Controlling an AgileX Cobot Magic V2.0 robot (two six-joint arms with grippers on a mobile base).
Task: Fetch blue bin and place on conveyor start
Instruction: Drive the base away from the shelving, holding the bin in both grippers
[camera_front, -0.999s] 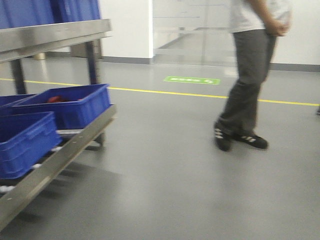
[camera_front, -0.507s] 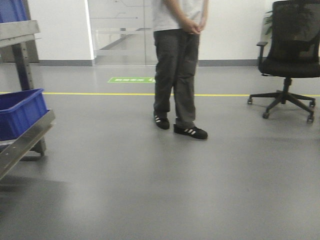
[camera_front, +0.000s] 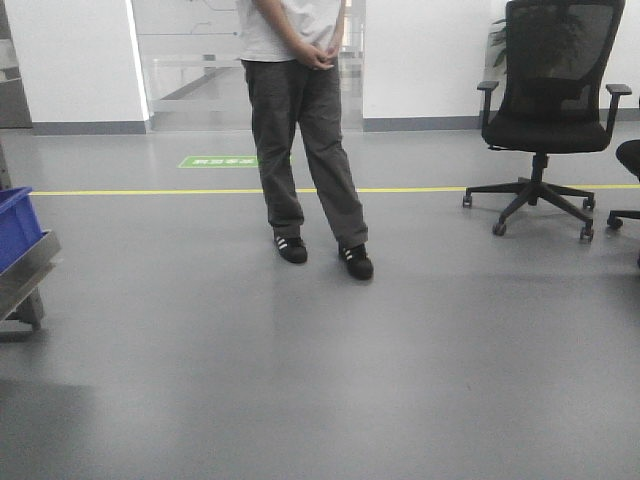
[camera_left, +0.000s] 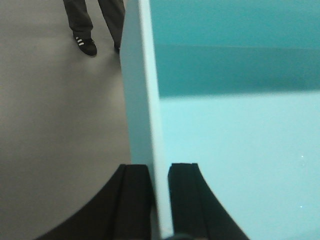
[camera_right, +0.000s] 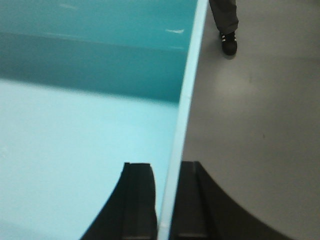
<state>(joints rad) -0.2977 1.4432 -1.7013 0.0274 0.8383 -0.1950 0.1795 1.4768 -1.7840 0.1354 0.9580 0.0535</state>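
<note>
The blue bin (camera_left: 235, 125) is a pale turquoise tub held up over the grey floor. In the left wrist view my left gripper (camera_left: 160, 170) is shut on its left wall, one black finger inside and one outside the rim. In the right wrist view the blue bin (camera_right: 85, 130) fills the left side, and my right gripper (camera_right: 167, 167) is shut on its right wall in the same way. The bin's inside holds nothing. The front view shows neither the bin nor the grippers. The conveyor start is out of view.
A person (camera_front: 300, 130) in grey trousers stands on the floor straight ahead. A black office chair (camera_front: 545, 110) is at the right. At the far left edge are a dark blue crate (camera_front: 15, 225) and a steel shelf rail (camera_front: 25, 270). A yellow floor line (camera_front: 430, 189) runs across.
The front view has swung to the right: the shelf with dark blue crates has slid almost out at the left, the person has shifted left, and the office chair has come fully into view.
</note>
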